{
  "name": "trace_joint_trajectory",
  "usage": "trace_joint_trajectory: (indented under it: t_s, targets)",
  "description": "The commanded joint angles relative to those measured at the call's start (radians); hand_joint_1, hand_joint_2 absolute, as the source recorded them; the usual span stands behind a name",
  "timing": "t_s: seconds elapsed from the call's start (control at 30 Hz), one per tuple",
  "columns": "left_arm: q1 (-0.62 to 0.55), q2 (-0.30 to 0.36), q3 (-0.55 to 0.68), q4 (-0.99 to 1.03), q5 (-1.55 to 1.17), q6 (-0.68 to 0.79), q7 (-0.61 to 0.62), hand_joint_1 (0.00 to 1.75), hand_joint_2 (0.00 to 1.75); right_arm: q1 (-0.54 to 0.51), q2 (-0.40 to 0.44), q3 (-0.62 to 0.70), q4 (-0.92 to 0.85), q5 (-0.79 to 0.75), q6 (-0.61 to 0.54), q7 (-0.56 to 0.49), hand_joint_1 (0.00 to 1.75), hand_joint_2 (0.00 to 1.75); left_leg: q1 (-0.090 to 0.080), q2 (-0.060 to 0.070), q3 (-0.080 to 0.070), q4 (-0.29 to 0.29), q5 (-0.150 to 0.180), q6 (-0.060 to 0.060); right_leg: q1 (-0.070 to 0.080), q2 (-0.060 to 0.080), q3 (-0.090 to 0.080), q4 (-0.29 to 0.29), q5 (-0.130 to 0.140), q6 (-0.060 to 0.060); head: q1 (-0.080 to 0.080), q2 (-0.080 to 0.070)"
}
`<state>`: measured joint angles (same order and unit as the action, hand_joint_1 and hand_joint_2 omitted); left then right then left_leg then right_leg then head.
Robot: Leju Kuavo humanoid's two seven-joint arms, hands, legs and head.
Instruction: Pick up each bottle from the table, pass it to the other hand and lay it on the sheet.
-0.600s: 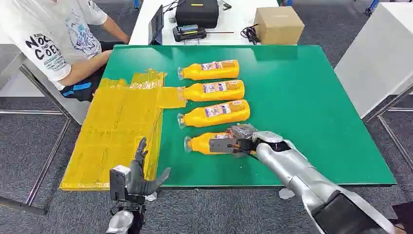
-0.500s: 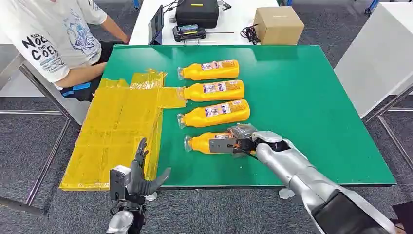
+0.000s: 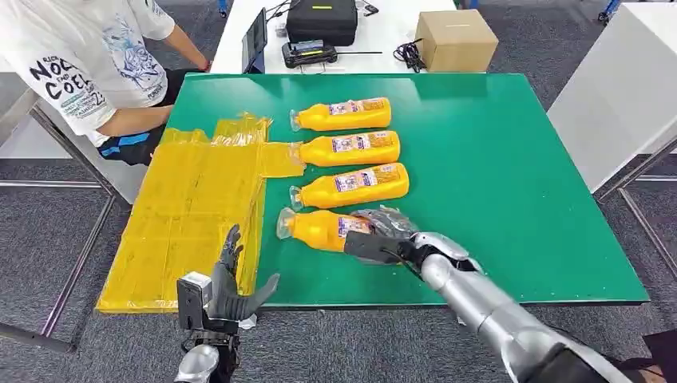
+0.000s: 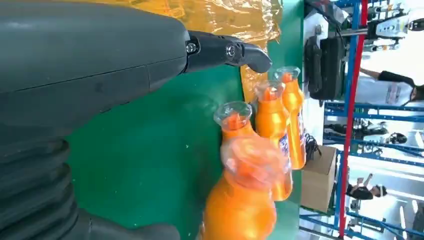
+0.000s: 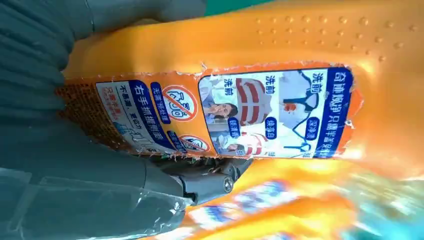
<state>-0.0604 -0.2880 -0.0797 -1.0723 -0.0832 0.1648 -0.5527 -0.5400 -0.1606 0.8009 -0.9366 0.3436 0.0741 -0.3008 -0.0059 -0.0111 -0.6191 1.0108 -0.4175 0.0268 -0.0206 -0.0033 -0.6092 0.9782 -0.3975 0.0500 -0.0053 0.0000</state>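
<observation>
green table top (image 3: 495, 159) fills the head view, ringed by grey carpet; a yellow sheet (image 3: 192, 207) lies over its edge at 9 o'clock. four orange bottles lie on their sides near the centre, caps toward 9 o'clock. the held bottle (image 3: 319, 230), nearest the robot at 6 o'clock of the row, is gripped by the right hand (image 3: 383, 239), whose fingers wrap its labelled end; its cap end points toward the sheet. whether it rests on the table cannot be told. three further bottles (image 3: 351, 148) lie parallel beyond it, toward 12 o'clock. the left hand (image 3: 227, 295) hovers off the table's near edge at 7 o'clock, fingers spread, holding nothing.

the right wrist view shows the held bottle's label (image 5: 225, 112) close up: chinese characters on blue bands, red prohibition circles and small pictures of a person and striped clothing, with the hand's grey thumb pressed alongside. these are too small to read in the head view. the left wrist view looks along the row from the cap ends, the clear caps (image 4: 235, 114) overlapping.

a person in a white printed shirt (image 3: 88, 56) sits at 10 o'clock. a white table at 12 o'clock bears a black case (image 3: 323, 20), a cardboard box (image 3: 457, 40) and a tablet (image 3: 257, 40).
</observation>
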Motion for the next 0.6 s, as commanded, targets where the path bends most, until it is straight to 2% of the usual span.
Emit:
trace_joint_trajectory:
  t_s: [0.03, 0.27, 0.43, 0.6]
  targets:
    - [0.016, 0.001, 0.012, -0.031, 0.025, 0.032, -0.006, 0.0, 1.75, 0.324, 0.146, -0.347, -0.545, 0.041, -0.183, -0.116, 1.75, 1.75, 0.002, -0.002, 0.001, 0.0, -0.002, -0.002, 0.002, -0.001, 0.001, 0.0, -0.002, -0.002, 0.001, 0.0]
    - [0.024, -0.004, 0.013, -0.048, 0.041, 0.042, -0.009, 0.0, 1.75, 0.377, 0.173, -0.431, -0.608, -0.004, -0.206, -0.146, 1.75, 1.75, 0.003, -0.003, 0.002, 0.001, -0.003, -0.003, 0.003, -0.002, 0.003, 0.0, -0.004, -0.003, 0.0, 0.0]
    - [0.016, 0.003, -0.02, -0.036, 0.093, 0.0, 0.011, 0.0, 1.75, 0.407, 0.235, -0.554, -0.511, 0.047, -0.311, -0.179, 1.75, 1.75, 0.001, -0.002, 0.002, 0.0, -0.003, -0.003, 0.001, -0.001, 0.002, 0.0, -0.003, -0.003, 0.001, 0.0]
    - [0.015, 0.006, -0.03, -0.04, 0.107, -0.02, 0.019, 0.0, 1.75, 0.413, 0.242, -0.552, -0.477, 0.071, -0.332, -0.191, 1.75, 1.75, 0.001, -0.001, 0.002, -0.001, -0.002, -0.002, 0.001, 0.0, 0.002, -0.001, -0.002, -0.002, 0.0, 0.0]
